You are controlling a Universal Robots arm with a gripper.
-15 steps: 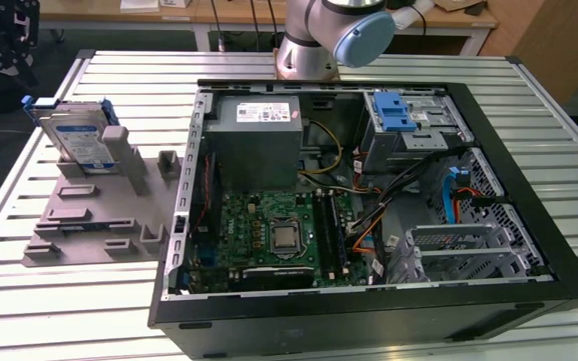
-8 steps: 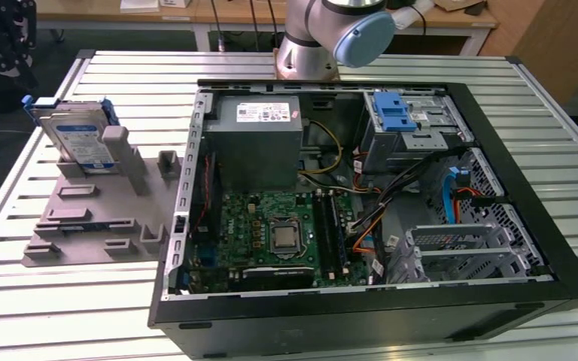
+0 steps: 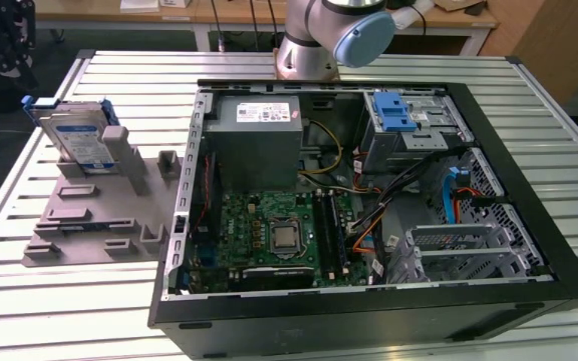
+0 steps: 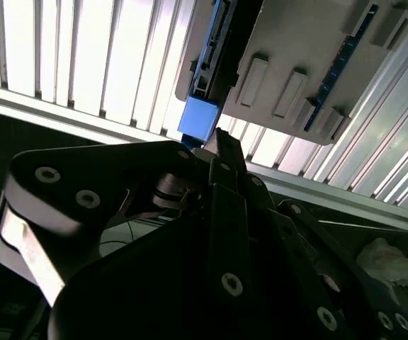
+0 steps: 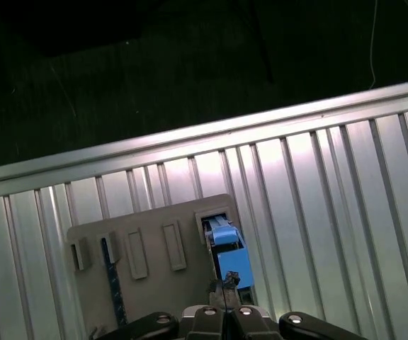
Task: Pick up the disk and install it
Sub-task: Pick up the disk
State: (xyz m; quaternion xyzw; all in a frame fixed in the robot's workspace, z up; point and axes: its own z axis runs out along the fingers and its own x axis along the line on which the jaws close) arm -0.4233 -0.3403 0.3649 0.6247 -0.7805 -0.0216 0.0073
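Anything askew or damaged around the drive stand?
Nothing stands out. The flat silver hard drive in its blue plastic bracket stands on edge in the grey fixture, beside the open black computer case.

Ribbed silver metal counter (image 3: 68, 316), brightly lit. Behind it in the exterior view stand wooden-topped desks (image 3: 88, 10) on white legs; a wooden panel (image 3: 555, 45) rises at the exterior view's right. In the first wrist view, dark floor (image 5: 119, 71) lies beyond the counter's edge.

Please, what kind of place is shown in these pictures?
Probably a robotics lab bench for computer assembly: a robot arm stands at a slatted metal table, an open computer case lies on it, and the disk stands in a grey fixture.
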